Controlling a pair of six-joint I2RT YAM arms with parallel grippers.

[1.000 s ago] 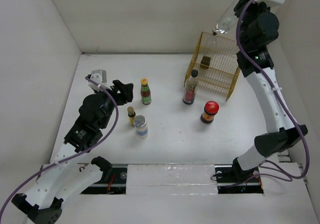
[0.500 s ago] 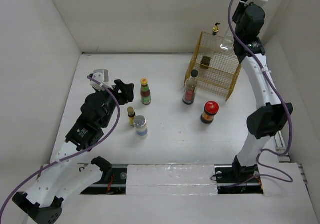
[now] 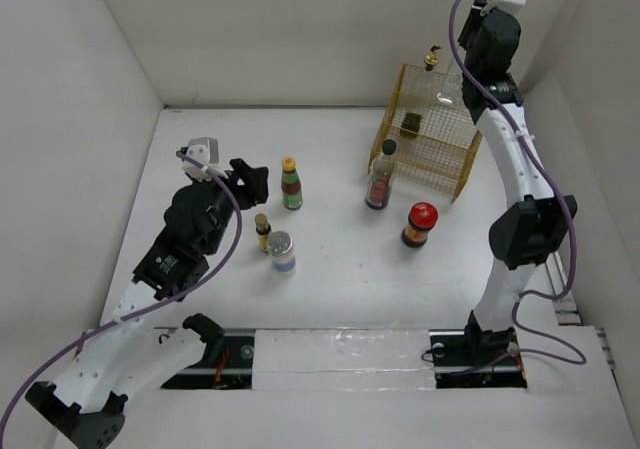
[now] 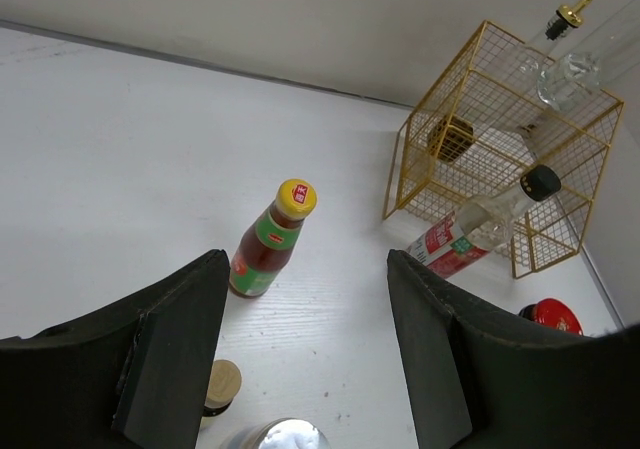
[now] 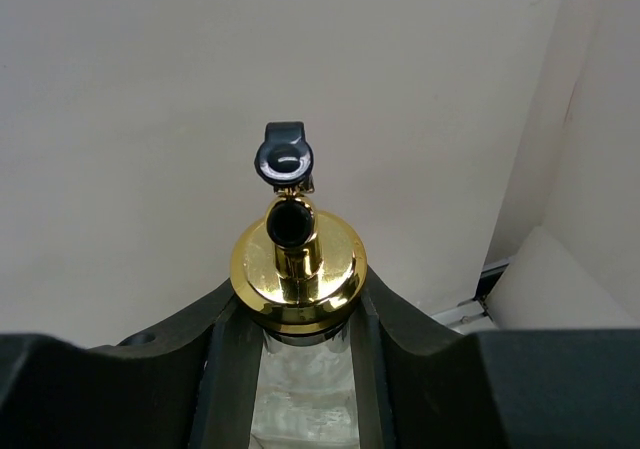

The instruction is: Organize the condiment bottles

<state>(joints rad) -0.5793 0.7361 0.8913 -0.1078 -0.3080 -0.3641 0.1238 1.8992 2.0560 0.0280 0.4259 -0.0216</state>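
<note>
Carrying one clear gold-spouted cruet (image 3: pixel 445 87) toward the yellow wire basket (image 3: pixel 430 159) at the far right corner of the tabletop (image 3: pixel 340 289); that looks like the step in hand. The right end effector (image 5: pixel 298 369) is closed around the cruet neck just under the gold collar, and the cruet hangs upright in the air over the basket's far right side, not yet inside. The left end effector (image 4: pixel 305 354) is spread wide with nothing in it, hovering near the left edge and aimed at the yellow-capped sauce bottle (image 3: pixel 291 184). Five items are standing loose. The sauce bottle, the tiny gold-capped bottle (image 3: pixel 263 232) and the grey-lidded shaker (image 3: pixel 282 252) are left of centre, the last two just beside each other. The black-capped bottle (image 3: pixel 380 176) is just beside the basket's near left corner, with the red-lidded jar (image 3: pixel 420 223) near it toward the right edge. A small dark item (image 3: pixel 411 123) sits in the basket; I cannot tell what it is. The next move probably calls for a straight descent through the basket top, keeping the cruet upright and clear of the wire rim and the dark item, then opening the fingers. The tabletop is plain white and matte. White walls (image 3: pixel 300 29) box it in on the left, far and right sides.
</note>
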